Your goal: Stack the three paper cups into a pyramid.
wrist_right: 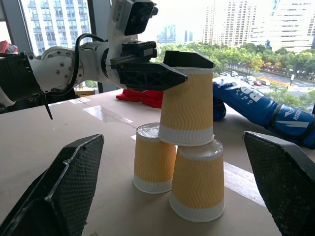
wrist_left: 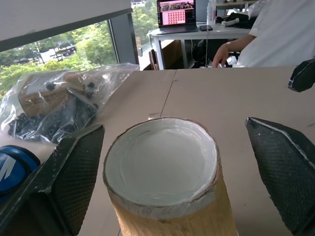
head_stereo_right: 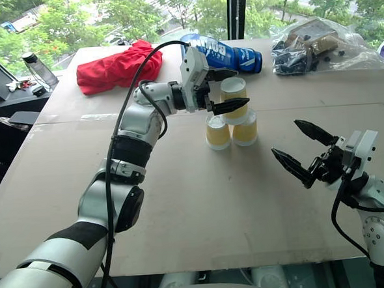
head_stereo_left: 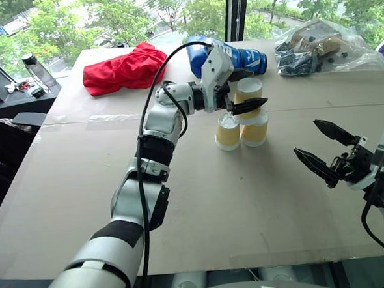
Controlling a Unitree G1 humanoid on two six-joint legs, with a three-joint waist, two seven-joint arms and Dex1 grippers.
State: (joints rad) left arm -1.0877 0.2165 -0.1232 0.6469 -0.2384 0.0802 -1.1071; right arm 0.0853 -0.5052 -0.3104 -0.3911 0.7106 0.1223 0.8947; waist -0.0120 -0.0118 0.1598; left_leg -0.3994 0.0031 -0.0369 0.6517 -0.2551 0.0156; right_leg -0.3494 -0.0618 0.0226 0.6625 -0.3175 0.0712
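The three paper cups stand as a pyramid on the tan table (head_stereo_left: 116, 188). Two yellow-tan cups (head_stereo_left: 228, 132) (head_stereo_left: 254, 128) sit upside down side by side. The third cup (head_stereo_left: 249, 91) rests upside down on top of them. My left gripper (head_stereo_left: 254, 89) is level around the top cup and open. In the left wrist view its fingers (wrist_left: 74, 172) stand apart from the cup (wrist_left: 162, 167) on both sides. My right gripper (head_stereo_left: 307, 137) hovers open and empty, nearer to me and to the right of the stack. Its wrist view faces the pyramid (wrist_right: 188, 105).
A red cloth (head_stereo_left: 123, 68), a blue boxing glove lying on its side and a clear plastic bag (head_stereo_left: 320, 48) of parts lie along the table's far side. A water bottle (head_stereo_left: 36, 70) stands at the far left. A person (wrist_left: 275, 34) sits at a desk beyond.
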